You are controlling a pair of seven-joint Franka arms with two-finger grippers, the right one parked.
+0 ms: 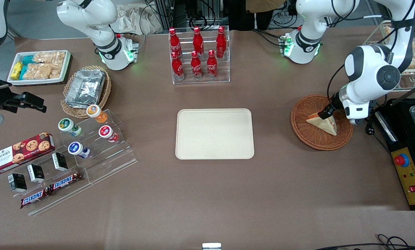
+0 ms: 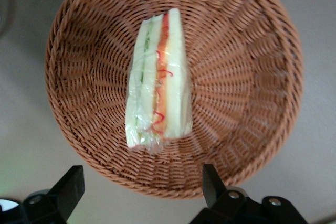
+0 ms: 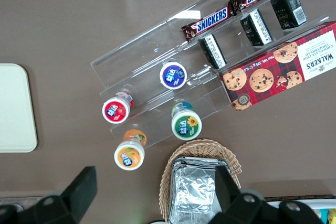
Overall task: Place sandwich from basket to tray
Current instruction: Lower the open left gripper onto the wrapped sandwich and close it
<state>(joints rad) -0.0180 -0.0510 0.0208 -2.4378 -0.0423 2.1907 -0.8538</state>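
Observation:
The sandwich [image 1: 323, 124], a pale wedge with red-orange and green filling, lies wrapped in clear film inside the round reddish-brown basket [image 1: 299, 129]. In the left wrist view the sandwich [image 2: 158, 80] rests near the middle of the basket [image 2: 247, 77]. My gripper [image 1: 327, 114] hovers high over the basket, well above the sandwich's tip. The gripper [image 2: 142, 184] is open, its fingers [image 2: 71, 186] spread wide over the basket rim with nothing between them. The cream-beige tray [image 1: 214, 133] lies flat and bare at the table's middle, toward the parked arm from the basket.
A clear rack of red cola bottles [image 1: 197, 53] stands farther from the front camera than the tray. A black unit with a red button [image 1: 401, 160] sits beside the basket at the working arm's end. Snack stands [image 1: 89, 139] and a foil-container basket [image 1: 85, 88] lie toward the parked arm's end.

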